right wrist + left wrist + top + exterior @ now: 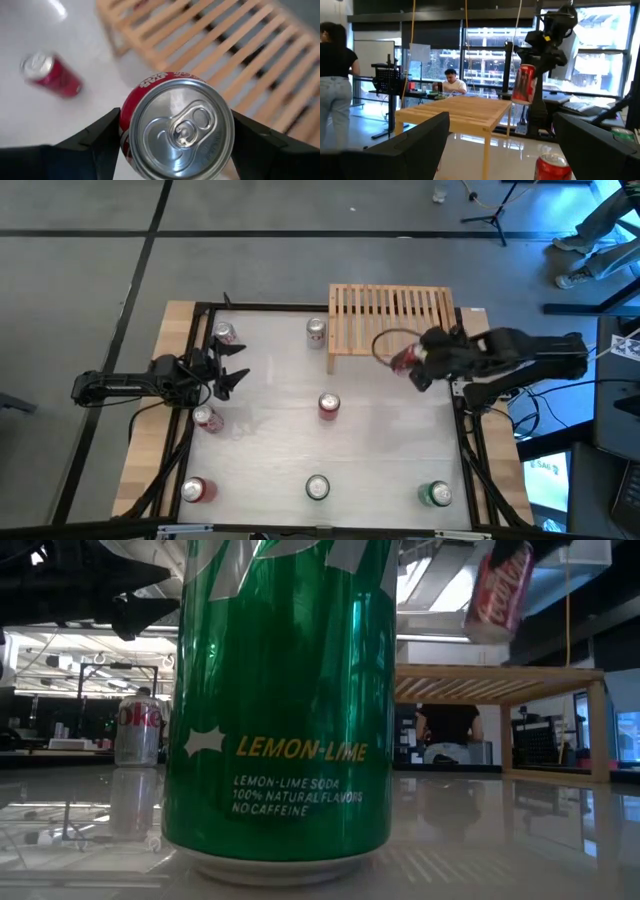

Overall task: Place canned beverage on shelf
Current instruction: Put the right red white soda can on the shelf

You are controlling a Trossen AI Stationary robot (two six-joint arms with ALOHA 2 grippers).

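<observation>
The shelf point(390, 315) is a light-wood slatted rack standing on its short legs at the table's far right; it also shows in the low view point(500, 680) and the left wrist view point(465, 112). My right gripper point(415, 362) is shut on a red can point(403, 360), held in the air just off the shelf's near edge; the can also shows in the low view point(498, 580) and the left wrist view point(524, 84). My left gripper point(235, 370) is open and empty at the table's left, between two cans. My right gripper pinches the red can's side wall point(126, 117) just below its top rim, one finger point(95, 142) on either side. The fingers come from above, pointing down. The can hangs below them, lifted clear of table and shelf, a little tilted, its top up.
Several other cans stand on the table: silver ones far left point(225, 333) and beside the shelf's left end point(316, 330), a red one mid-table point(329, 406), one near my left gripper point(208, 418), and red point(195, 490), silver point(317, 488) and green point(437, 494) along the near edge. People are in the room behind.
</observation>
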